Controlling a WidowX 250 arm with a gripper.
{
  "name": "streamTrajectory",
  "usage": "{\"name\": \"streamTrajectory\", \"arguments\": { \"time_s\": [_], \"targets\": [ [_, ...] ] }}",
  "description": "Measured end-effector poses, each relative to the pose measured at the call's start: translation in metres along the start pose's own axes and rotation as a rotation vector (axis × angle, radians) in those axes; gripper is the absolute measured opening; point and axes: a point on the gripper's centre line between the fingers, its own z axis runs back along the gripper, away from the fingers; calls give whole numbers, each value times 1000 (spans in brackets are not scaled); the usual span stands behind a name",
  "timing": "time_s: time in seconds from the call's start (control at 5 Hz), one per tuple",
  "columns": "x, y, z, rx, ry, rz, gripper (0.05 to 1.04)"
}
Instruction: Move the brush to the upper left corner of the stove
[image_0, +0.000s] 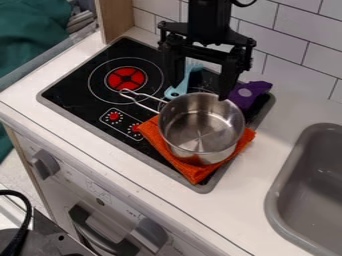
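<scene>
Looping low, well to the near left of the metal pot (200, 135), a black cable (25, 212) is curving beside a dark panel (50, 240). Also on the near side of the pot, a dark oven handle (83, 222) is crossing the white front, and two grey knobs (45, 164) are jutting out above it. To the right of the pot, a grey sink (277, 182) is sitting sunk in the counter (267, 155). Directly under the pot, an orange cloth (190, 170) is lying rumpled on the black stove (73, 97), while the pot itself is standing upright, its wire handle (143, 95) pointing away to the left. Beyond that handle, a red burner marking (127, 78) is showing. Just behind the pot, the light blue brush (176, 92) is lying with its handle end close to the rim and its head farther back. Behind and to the right of the pot, a purple item (250, 93) is resting. Over the pot's far side, the black gripper (200, 92) is hanging wide, its two fingers well spread. Beyond the pot, white tiles (290, 65) are lining the wall.
</scene>
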Motion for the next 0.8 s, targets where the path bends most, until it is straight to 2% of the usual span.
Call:
{"name": "streamTrajectory", "arguments": {
  "time_s": [0.2, 0.4, 0.8],
  "targets": [
    [-2, 1, -9, 5, 36, -2, 1005],
    [15, 1, -7, -13, 25, -21, 1005],
    [65, 29, 5, 0, 5, 10, 1005]
  ]
}}
